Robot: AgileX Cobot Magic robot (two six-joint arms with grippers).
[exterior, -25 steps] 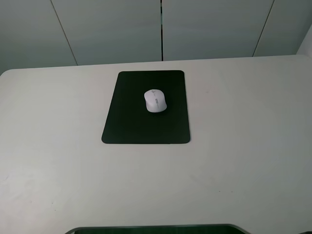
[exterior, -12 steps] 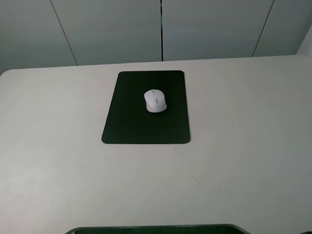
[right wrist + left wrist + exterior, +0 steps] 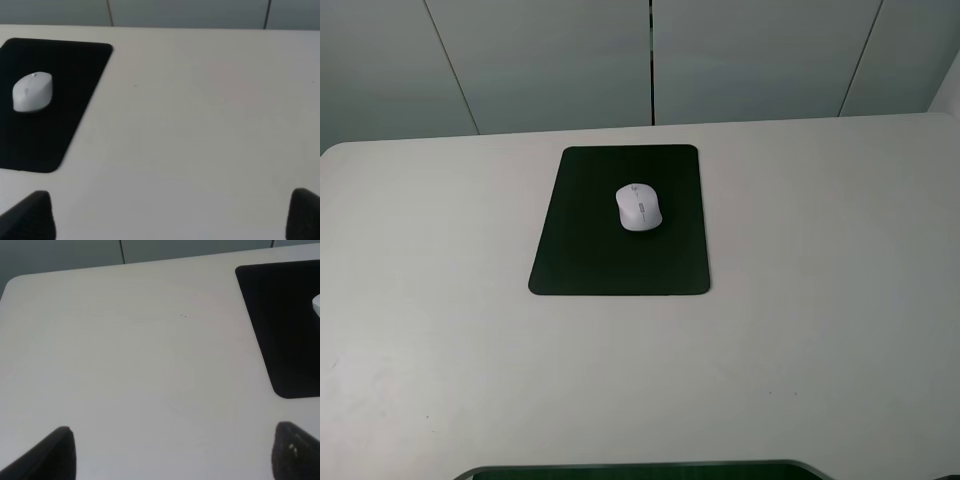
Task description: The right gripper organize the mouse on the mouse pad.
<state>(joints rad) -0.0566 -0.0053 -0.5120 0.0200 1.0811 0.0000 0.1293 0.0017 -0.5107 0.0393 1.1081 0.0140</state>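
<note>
The white mouse (image 3: 638, 207) lies flat on the black mouse pad (image 3: 590, 245), a little past the pad's middle toward the far edge. Neither arm shows in the exterior high view. In the right wrist view the right gripper (image 3: 167, 220) is open and empty, its two fingertips (image 3: 30, 216) wide apart, well back from the mouse (image 3: 32, 91) and the pad (image 3: 70, 70). In the left wrist view the left gripper (image 3: 172, 460) is open and empty over bare table, with the pad (image 3: 285, 330) off to one side and a sliver of the mouse (image 3: 317, 305) at the frame's edge.
The white table (image 3: 800, 300) ends at the back against grey wall panels (image 3: 750, 60). A dark curved edge (image 3: 640, 470) shows at the table's near side.
</note>
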